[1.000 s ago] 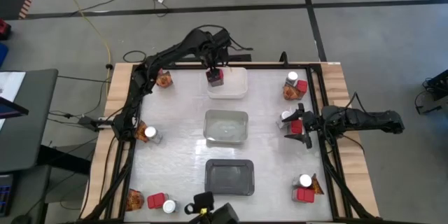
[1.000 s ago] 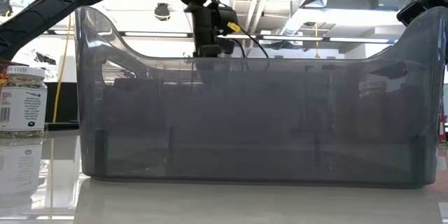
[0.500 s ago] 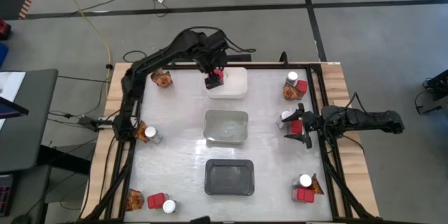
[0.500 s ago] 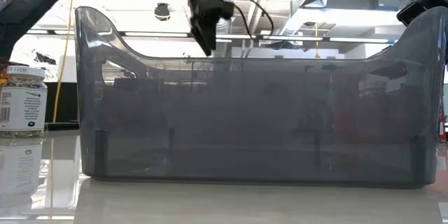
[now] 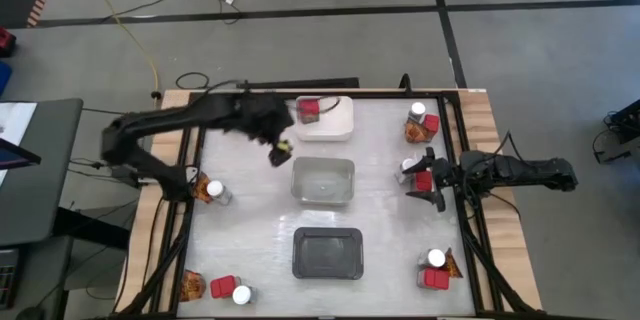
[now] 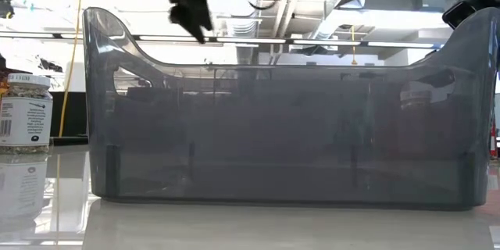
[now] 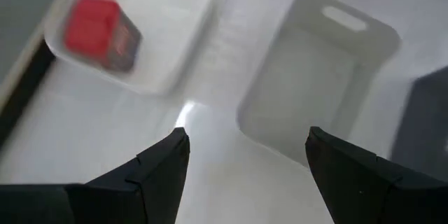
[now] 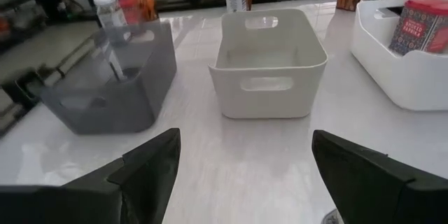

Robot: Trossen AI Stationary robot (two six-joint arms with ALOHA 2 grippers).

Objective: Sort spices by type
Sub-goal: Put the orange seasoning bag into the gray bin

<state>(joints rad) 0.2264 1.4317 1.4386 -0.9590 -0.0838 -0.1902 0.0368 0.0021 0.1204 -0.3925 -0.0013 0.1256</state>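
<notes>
One red container [image 5: 310,110] lies in the far white tray [image 5: 338,128], sorted. The left gripper [image 5: 279,150], jaws open and empty, hangs between that tray and the clear tray [image 5: 322,181]. The right gripper [image 5: 428,182], jaws open, waits by the right-edge spices [image 5: 415,172] on the bench [image 5: 250,230].

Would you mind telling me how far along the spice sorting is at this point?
Barely started. Done: one red box lies in the white tray. In hand: nothing; the left gripper is open and empty above the table beside the clear tray, and the right gripper waits open at the right edge. Left: the clear tray and grey tray hold nothing, and boxes, packets and jars sit in clusters around the table's edges.
</notes>
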